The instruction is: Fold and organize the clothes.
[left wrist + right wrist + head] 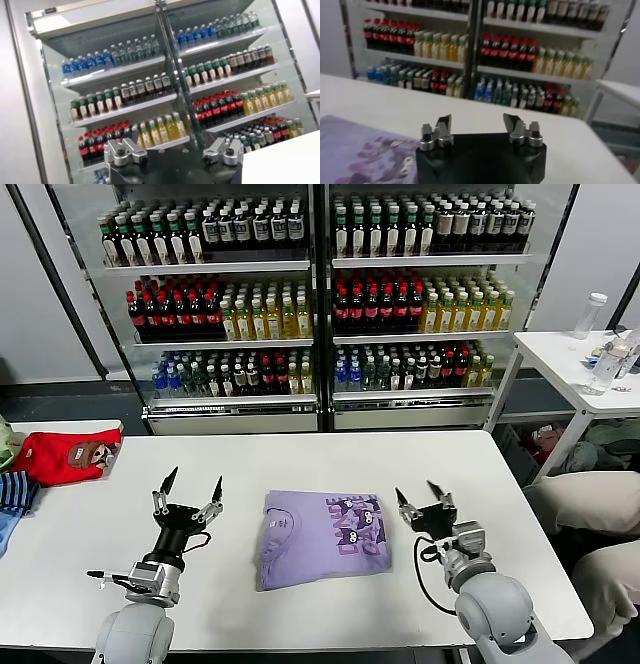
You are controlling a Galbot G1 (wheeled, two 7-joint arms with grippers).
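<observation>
The folded purple T-shirt (322,537) lies on the surface (300,454) between my left end effector (194,481) and right end effector (418,493), both open and empty

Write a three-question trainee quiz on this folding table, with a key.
1. True or false: the right tool is gripping the folded lavender T-shirt.
2. Which garment lies nearest the table's left edge: A) red garment with a cartoon face, B) lavender T-shirt, C) white towel?
3. Fill in: the left tool stands ____, its fingers pointing up.

Key: 1. False; it stands open beside the shirt, apart from it. 2. A. 3. open.
</observation>
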